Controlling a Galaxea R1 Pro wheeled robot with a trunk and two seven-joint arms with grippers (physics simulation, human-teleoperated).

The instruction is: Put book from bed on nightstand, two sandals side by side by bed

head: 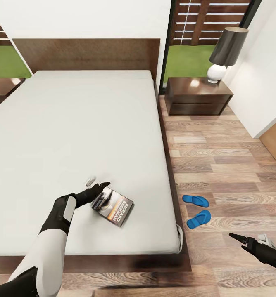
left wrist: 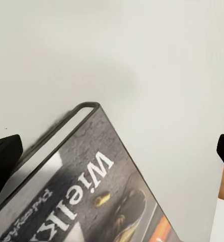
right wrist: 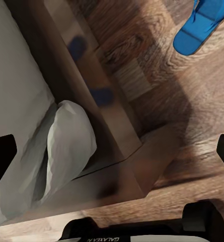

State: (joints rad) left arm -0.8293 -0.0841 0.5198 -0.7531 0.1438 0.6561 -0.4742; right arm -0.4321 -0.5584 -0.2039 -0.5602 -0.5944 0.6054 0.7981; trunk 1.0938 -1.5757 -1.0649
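My left tool (head: 97, 184) stands spread wide with nothing between its fingers, poised at the far-left corner of the paperback (head: 114, 207), which lies flat on the white mattress (head: 72, 123) near the bed's five o'clock corner; I judge it light, stiff along the spine and slick-covered, so I'd pinch that grey-edged spine; my right tool (head: 247, 239) hangs open and empty over the floor, the blue sandals (head: 198, 210) at its ten o'clock.

Partly hidden and cropped items
The left gripper (head: 100, 186) covers the book (head: 118, 210) corner; the left nightstand (head: 1, 88) is cropped by the frame.
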